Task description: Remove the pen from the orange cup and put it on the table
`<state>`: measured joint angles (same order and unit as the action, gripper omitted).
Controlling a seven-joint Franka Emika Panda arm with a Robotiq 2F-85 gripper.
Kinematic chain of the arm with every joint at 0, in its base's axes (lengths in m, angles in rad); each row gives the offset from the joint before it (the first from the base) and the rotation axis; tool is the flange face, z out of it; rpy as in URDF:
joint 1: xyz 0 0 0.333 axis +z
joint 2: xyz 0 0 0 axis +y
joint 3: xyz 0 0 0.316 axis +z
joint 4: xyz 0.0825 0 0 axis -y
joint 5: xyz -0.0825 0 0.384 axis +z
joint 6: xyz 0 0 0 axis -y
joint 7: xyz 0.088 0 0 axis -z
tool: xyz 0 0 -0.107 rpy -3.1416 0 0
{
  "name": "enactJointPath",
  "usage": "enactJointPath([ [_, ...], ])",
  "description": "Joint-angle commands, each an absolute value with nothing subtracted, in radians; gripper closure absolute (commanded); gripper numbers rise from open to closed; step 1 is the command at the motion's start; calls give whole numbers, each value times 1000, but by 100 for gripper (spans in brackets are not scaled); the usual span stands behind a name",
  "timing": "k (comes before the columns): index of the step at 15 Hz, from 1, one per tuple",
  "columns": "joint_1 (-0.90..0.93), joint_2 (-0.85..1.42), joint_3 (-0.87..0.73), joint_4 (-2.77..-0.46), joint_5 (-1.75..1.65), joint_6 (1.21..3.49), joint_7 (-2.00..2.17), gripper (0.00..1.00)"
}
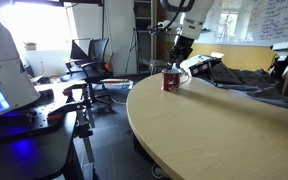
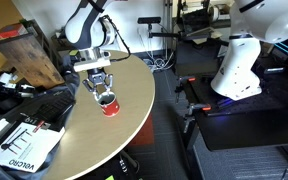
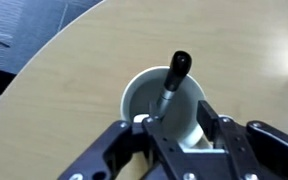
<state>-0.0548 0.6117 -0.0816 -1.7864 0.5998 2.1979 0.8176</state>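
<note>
The orange cup (image 1: 171,80) stands upright on the light wood table (image 1: 214,130) near its rounded edge; it also shows in an exterior view (image 2: 108,103). In the wrist view the cup's white inside (image 3: 136,92) holds the dark pen (image 3: 172,78), which leans with its top up and to the right. My gripper (image 3: 179,122) hangs just above the cup in both exterior views (image 1: 180,58) (image 2: 100,88). Its fingers are open over the cup's mouth. The pen's lower shaft sits between them, close to the left finger. The pen is too small to see in the exterior views.
Black gear (image 1: 204,68) lies on the table behind the cup. A wooden box (image 2: 29,55), a black bag and a printed white sheet (image 2: 24,145) occupy the table's other side. Off the table stand a black desk with blue glow (image 1: 24,140), office chairs (image 1: 94,65) and a white robot (image 2: 239,60).
</note>
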Motion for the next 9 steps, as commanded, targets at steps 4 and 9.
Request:
enactJointPath([
  [4, -64, 602, -68, -1811, 609, 2189, 765, 57],
  [9, -63, 622, -52, -1793, 611, 2171, 754, 58],
])
